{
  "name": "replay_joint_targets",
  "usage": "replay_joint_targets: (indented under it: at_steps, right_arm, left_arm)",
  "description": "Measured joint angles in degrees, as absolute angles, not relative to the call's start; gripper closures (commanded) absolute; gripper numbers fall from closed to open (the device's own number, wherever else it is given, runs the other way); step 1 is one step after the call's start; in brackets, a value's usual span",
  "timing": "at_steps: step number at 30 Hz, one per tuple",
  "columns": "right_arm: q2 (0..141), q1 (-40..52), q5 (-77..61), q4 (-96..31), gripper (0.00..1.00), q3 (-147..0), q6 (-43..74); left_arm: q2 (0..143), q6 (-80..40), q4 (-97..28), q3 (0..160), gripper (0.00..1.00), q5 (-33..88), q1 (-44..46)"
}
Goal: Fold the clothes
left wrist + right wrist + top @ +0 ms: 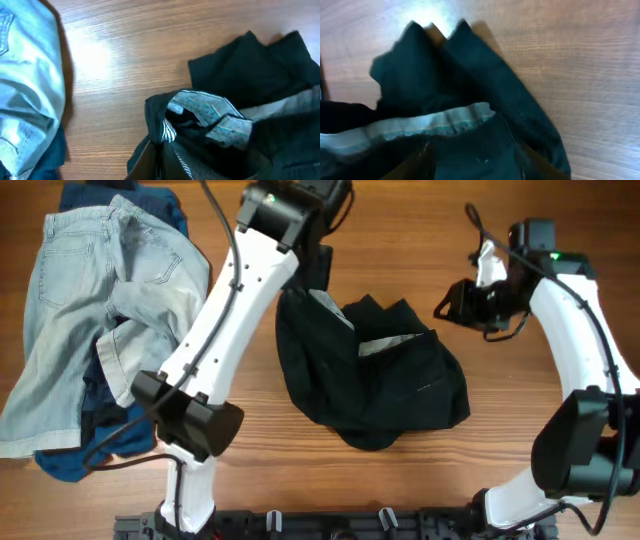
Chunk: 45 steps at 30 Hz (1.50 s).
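L gripper (318, 272) — jaws nearly closed, pinching a bunched edge of the black shorts (385, 380), w/ pale lining (210, 112) right at the pinch. Rest of the shorts spreads over the table (420, 220) from the grip back toward the arm bases. Light-blue denim (90, 310) lies well off to that gripper's left, over a dark-blue piece (65, 462). R gripper (462, 302) — fingers spread wide, holding nothing, apart from the shorts, just off their far right corner. Its cam faces their grey waistband (420, 125).
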<state>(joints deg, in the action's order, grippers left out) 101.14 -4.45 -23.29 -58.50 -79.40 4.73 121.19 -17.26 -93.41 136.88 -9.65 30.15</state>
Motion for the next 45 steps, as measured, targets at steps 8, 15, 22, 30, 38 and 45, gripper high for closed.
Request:
replay_joint_targets:
  at_steps: [8,15,22,30,38,45]
  right_arm:
    - [101.1,-1.5,-19.1,-49.6,0.32,-71.9,9.2]
    - [101.2,2.4,-16.3,-46.0,0.28,-71.7,11.4]
    - [102.5,3.0,-14.7,-48.9,0.39,-71.7,11.4]
    - [102.7,3.0,-14.5,-53.6,0.96,-71.7,10.5]
    - [102.8,3.0,-15.3,-56.8,0.96,-72.4,10.4]
    - [90.7,3.0,-14.2,-69.3,0.95,-95.0,10.2]
  left_arm:
    - [121.2,-17.5,-92.2,136.9,0.96,-9.6,26.9]
    - [121.2,-17.5,-91.7,136.9,0.96,-9.6,26.6]
    - [121.2,-17.5,-91.7,136.9,0.96,-9.6,26.6]
    - [121.2,-17.5,-91.7,136.9,0.96,-9.6,26.5]
    - [121.2,-17.5,-90.8,136.9,0.96,-9.6,26.3]
    - [113.5,-17.5,-84.4,136.9,0.96,-9.6,24.2]
